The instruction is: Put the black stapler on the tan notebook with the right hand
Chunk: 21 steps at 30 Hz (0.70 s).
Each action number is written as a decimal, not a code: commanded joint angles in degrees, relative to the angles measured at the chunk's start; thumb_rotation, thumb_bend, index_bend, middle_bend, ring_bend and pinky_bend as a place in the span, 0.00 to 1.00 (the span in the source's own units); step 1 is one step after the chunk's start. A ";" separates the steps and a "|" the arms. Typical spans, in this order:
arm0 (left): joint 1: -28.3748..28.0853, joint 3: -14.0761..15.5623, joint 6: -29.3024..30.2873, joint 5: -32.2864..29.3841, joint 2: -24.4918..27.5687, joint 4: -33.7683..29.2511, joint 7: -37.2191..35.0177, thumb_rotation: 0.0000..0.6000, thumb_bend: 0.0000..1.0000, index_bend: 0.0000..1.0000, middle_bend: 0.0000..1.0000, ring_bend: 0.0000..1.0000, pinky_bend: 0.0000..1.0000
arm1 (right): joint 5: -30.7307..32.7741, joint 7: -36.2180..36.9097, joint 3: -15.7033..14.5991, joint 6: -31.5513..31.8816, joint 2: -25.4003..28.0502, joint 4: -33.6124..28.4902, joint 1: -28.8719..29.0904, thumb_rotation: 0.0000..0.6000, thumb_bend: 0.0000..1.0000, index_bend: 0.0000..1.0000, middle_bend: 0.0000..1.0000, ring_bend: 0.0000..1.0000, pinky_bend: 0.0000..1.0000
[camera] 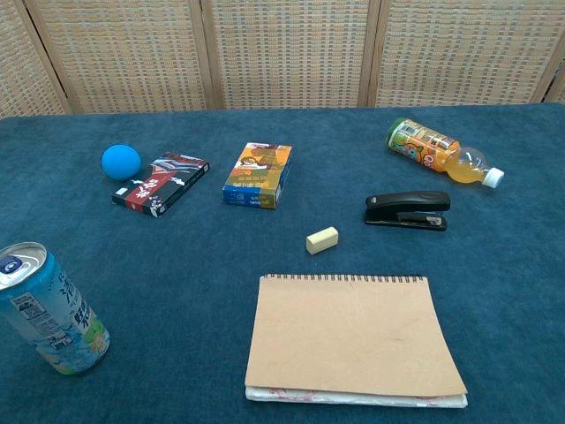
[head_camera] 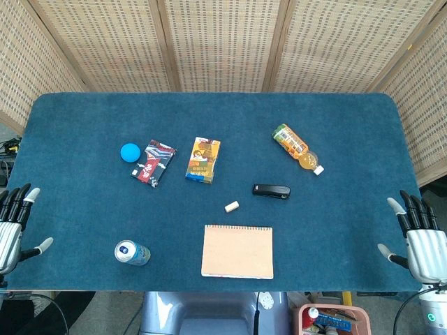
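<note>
Stapler: the black stapler lies flat on the blue desk, untouched, beyond the tan notebook's far right corner and apart from it.
Notebook: the tan notebook lies closed at the near edge of the desk, its spiral binding along the far side and its cover bare.
Right robot hand: the right robot hand hovers at the desk's near right corner, fingers spread and holding nothing, well apart from the stapler.
Left robot hand: the left robot hand sits at the near left edge, fingers apart and empty.
Between stapler and notebook: a small cream eraser rests just beyond the notebook's far edge, left of the stapler and touching neither.
Other things: an orange drink bottle lies on its side beyond the stapler; an orange and blue box lies near the desk's middle; a black and red box sits left of it with a blue ball just beside it; a drink can stands upright near the left front.
Head view only: both robot hands, the whole desk outline and a basket of clutter below the near edge appear here.
Chest view only: the stapler's side profile, a red-printed edge under the notebook cover and the can's label show here.
Hard to tell: printing on the boxes and can is too small to read; the chest view cuts off the desk's near corners.
</note>
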 commanded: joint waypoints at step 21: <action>-1.09 -0.53 -3.84 -3.50 -0.42 -1.56 3.14 1.00 0.04 0.00 0.00 0.00 0.00 | 3.96 1.07 6.09 -30.56 -1.09 0.40 22.50 1.00 0.00 0.00 0.00 0.00 0.00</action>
